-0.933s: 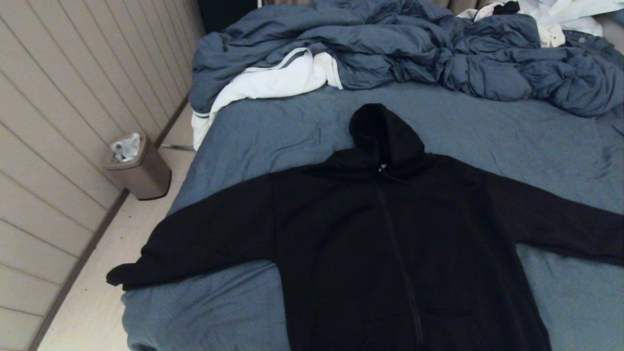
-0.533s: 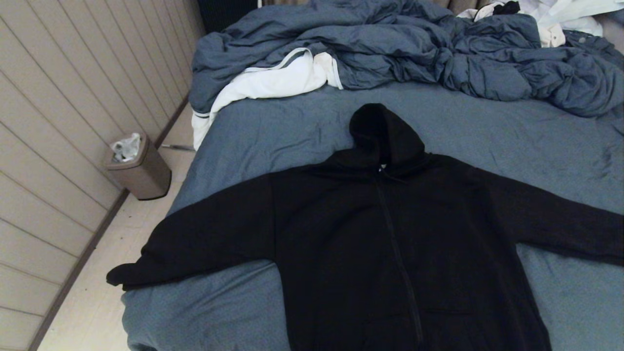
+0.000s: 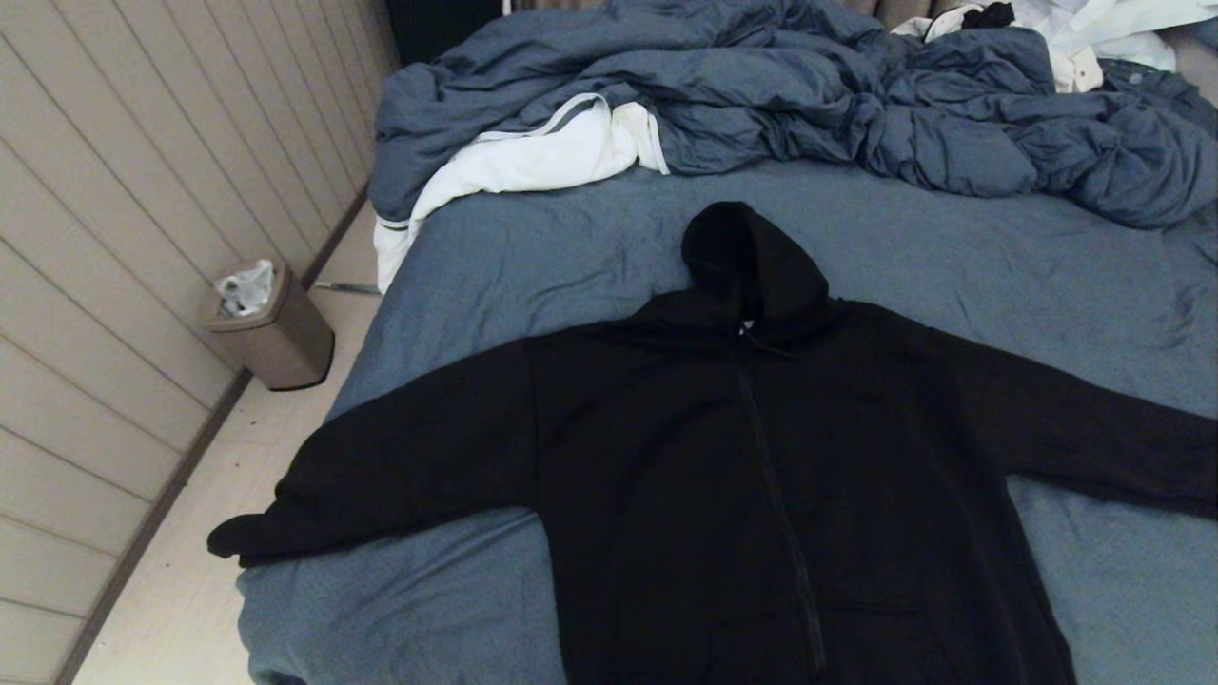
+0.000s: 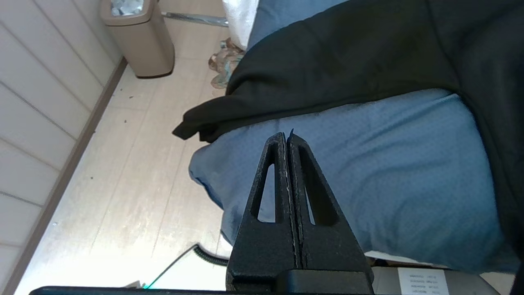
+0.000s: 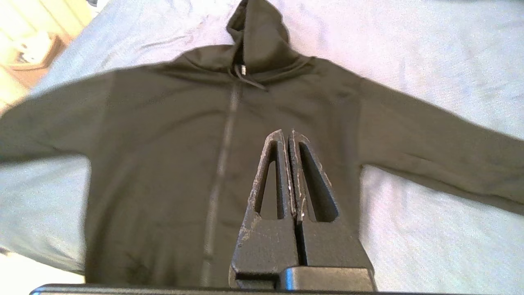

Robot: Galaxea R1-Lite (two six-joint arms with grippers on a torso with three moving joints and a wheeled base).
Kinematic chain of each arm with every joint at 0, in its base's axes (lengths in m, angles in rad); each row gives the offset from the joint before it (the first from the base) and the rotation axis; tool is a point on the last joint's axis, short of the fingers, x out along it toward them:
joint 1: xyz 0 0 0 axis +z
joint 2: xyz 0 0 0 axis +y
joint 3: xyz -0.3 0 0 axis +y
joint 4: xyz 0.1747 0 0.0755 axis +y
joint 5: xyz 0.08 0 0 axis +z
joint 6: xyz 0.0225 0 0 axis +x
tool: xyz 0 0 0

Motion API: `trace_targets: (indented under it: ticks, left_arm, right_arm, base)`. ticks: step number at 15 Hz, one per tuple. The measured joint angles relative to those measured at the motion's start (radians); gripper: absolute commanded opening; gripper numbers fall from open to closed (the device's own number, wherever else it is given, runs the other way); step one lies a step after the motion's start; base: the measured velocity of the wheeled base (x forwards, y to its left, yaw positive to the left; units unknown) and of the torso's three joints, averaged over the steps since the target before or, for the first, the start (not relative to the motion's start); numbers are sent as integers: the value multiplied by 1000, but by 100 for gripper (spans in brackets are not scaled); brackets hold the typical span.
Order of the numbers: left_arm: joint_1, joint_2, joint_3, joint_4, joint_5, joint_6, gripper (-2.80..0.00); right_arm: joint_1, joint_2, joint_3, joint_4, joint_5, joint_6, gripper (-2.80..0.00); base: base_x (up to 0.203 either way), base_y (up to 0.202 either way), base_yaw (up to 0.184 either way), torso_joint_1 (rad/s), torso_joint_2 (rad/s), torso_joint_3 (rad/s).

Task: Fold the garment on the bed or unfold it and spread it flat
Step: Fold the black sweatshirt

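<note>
Head view, black zip-front hoodie (image 3: 761, 476) spread flat face-up on near half of bed (image 3: 590, 257), left gripper (image 4: 286, 137) closed and empty over bed's near-left corner, right gripper (image 5: 287, 135) closed and empty above hoodie.

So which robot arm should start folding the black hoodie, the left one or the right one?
Probably the left. The left gripper, shut and empty, hangs near the hoodie cuff that droops off the bed edge. The right gripper, also shut, hangs above the hoodie's chest, far from its sleeve end.

Panelled beige wall (image 3: 114, 238), pale floor (image 3: 181, 590), brown bin (image 3: 271, 328).
</note>
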Motion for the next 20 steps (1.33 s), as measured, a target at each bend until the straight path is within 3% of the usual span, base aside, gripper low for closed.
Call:
trace_targets:
  ticks: [4,6,9,12,15,20]
  left_arm:
    - [1,0,0,0,0,2,-280]
    - [1,0,0,-1,0,2,-280]
    - [0,0,0,0,0,0,-280]
    - [1,0,0,-1,0,1,-280]
    - [0,0,0,-1,-1,1,-280]
    - [0,0,0,-4,0,2,-280]
  right_arm:
    - [-97,427,-294,90,15,83,-280]
    - [-211,667,-488,182,52,141,-280]
    - [-447,964,-730,354,119,186,-280]
    - [-668,1193,-838,424,150,122,-280]
    - [-825,1363,-926,425,157,54,-280]
    - [-956,1510,-982,293,135,9,-280]
  base:
    - [0,0,0,0,0,0]
    - [0,0,0,0,0,0]
    - [0,0,0,0,0,0]
    - [0,0,0,0,0,0]
    - [0,0,0,0,0,0]
    - [0,0,0,0,0,0]
